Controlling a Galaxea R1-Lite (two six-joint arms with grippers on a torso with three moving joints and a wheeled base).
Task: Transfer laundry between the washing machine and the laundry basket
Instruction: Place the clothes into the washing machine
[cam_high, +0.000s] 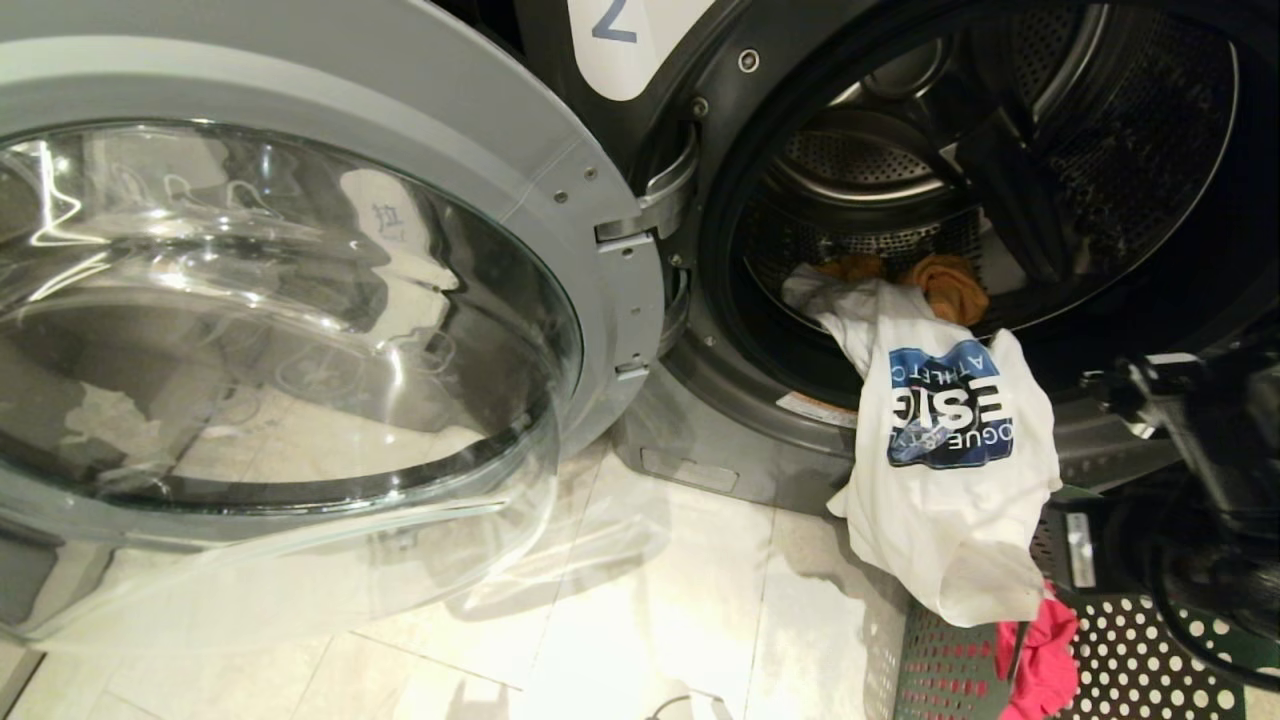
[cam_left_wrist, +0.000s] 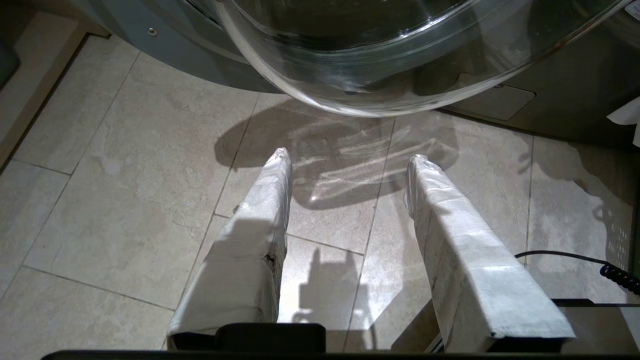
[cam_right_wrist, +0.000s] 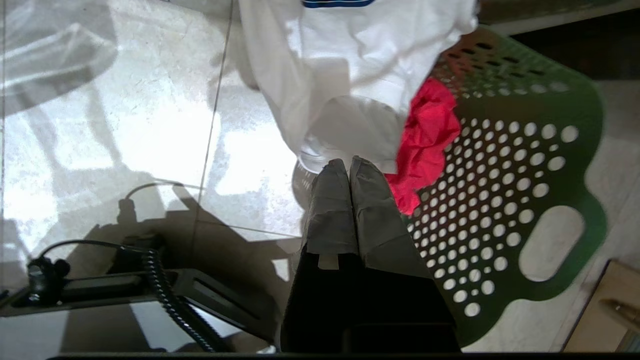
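left gripper (cam_left_wrist: 347, 165): parked low over the tiled floor (cam_left_wrist: 125, 190), its two taped fingers (cam_left_wrist: 260, 235) standing apart with nothing between them, pointing toward the glass bowl of the open door.
right gripper (cam_right_wrist: 348, 167): fingers clenched tip to tip, nothing caught between them; the tips sit just beside the lower hem of the white t-shirt in the right wrist view, at the near rim of the basket. in the head view only the dark arm shows, at 4 o'clock.
laundry basket (cam_high: 1130, 660): green, round-holed walls, on the floor at 5 o'clock in the head view, just below the drum mouth; its cut-out handle shows in the right wrist view.
red-pink garment (cam_high: 1045, 655): bunched over the basket's rim, touching the hem of the white t-shirt.
white t-shirt (cam_high: 950, 470): hangs out of the drum over the door seal, its lower end reaching down to the basket rim; a blue printed patch faces the camera upside down.
orange-yellow garment (cam_high: 945, 285): lies inside the drum at its lower lip, just behind the top of the white t-shirt, at 2 o'clock in the head view.
washing machine (cam_high: 720, 90): dark grey, white label with a 2 at 12 o'clock; drum open and dark.
door (cam_high: 280, 300): swung wide open to 9 o'clock, chrome rim, clear glass bowl, hinged beside the drum mouth.
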